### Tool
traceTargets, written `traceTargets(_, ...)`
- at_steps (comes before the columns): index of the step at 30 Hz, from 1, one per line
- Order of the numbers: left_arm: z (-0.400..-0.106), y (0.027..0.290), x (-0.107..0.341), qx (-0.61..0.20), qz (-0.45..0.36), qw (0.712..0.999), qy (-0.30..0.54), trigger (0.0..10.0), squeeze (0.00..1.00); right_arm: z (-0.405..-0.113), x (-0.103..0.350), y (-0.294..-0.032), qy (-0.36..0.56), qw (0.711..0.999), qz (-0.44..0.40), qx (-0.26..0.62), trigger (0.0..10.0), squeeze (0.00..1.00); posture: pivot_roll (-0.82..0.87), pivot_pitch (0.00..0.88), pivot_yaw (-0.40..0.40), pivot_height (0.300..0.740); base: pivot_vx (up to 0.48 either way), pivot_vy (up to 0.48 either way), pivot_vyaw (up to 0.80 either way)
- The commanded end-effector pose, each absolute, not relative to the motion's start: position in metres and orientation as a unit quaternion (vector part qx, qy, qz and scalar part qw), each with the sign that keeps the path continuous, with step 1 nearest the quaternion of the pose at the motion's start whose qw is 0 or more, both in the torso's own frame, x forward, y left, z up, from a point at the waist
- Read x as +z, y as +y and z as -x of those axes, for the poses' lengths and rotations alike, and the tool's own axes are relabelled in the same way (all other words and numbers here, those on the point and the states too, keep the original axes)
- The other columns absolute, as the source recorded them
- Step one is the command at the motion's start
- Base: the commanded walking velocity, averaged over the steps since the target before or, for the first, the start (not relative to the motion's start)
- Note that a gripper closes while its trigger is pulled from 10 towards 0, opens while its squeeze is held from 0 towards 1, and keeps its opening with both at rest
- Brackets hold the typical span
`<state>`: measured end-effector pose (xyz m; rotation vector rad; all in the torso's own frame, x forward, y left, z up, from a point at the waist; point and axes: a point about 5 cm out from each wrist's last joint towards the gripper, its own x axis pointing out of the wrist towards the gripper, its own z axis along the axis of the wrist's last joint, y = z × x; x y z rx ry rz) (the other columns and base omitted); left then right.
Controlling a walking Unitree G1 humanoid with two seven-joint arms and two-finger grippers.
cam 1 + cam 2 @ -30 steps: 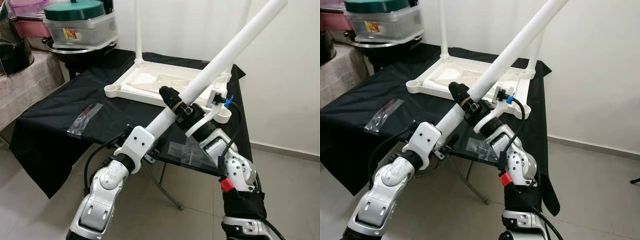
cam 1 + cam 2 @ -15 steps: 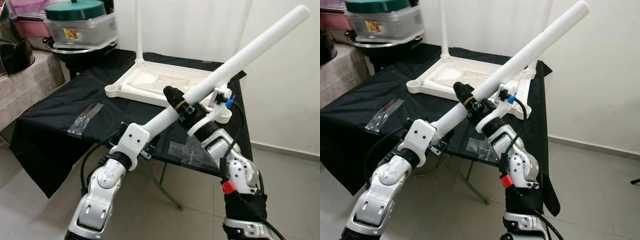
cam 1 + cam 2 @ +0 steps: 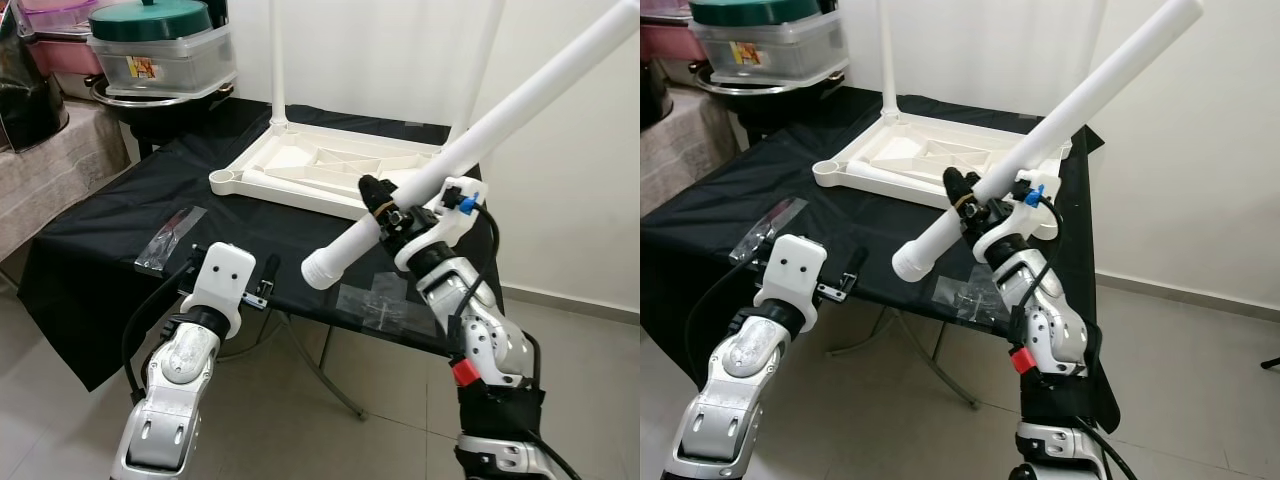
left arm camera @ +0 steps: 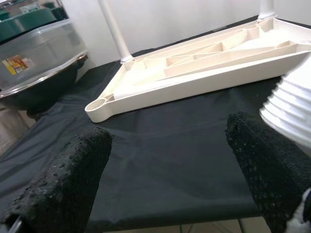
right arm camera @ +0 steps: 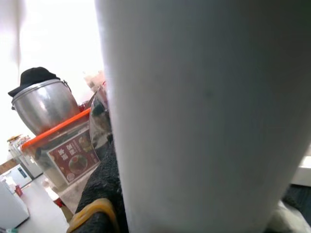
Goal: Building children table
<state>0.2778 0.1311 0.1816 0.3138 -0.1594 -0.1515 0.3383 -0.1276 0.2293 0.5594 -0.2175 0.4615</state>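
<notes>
Holding the white leg [image 3: 470, 150] slanted above the table [image 3: 110, 240], your right hand [image 3: 385, 210] grips it; left hand [image 4: 170, 160] hangs released. Steer its lower end to the tabletop's [image 3: 330, 170] empty corner socket.

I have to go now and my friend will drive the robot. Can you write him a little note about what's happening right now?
Right tool: shut on the white table leg, holding it slanted above the table.
Left tool: open, holding nothing, low by the front edge of the black cloth.
Upside-down tabletop lies on the cloth; two legs already stand in its far corners.
Left to do: fit this leg into an open corner socket.
</notes>
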Motion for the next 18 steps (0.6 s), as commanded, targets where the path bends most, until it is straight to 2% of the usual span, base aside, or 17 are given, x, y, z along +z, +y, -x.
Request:
traceTargets(1, -0.2744, 0.127, 0.1759, -0.101, -0.15, 0.981, -0.065, 10.0, 0.0, -0.3397, 0.2325, -0.1274, -0.109, 0.927, -0.276, 0.228, 10.0, 0.0, 0.09, 0.0, -0.041, 0.74, 0.0, 0.0, 0.0)
traceTargets(7, -0.2722, 0.1217, 0.1777, -0.109, -0.143, 0.981, -0.072, 10.0, 0.0, -0.3352, 0.2307, -0.124, -0.118, 0.935, -0.236, 0.239, 10.0, 0.0, 0.09, 0.0, -0.041, 0.74, 0.0, 0.0, 0.0)
traceTargets(18, -0.2719, 0.1183, 0.178, -0.109, -0.153, 0.979, -0.08, 10.0, 0.0, -0.3359, 0.2267, -0.1251, -0.113, 0.941, -0.217, 0.233, 10.0, 0.0, 0.08, 0.0, -0.038, 0.74, 0.0, 0.0, 0.8)
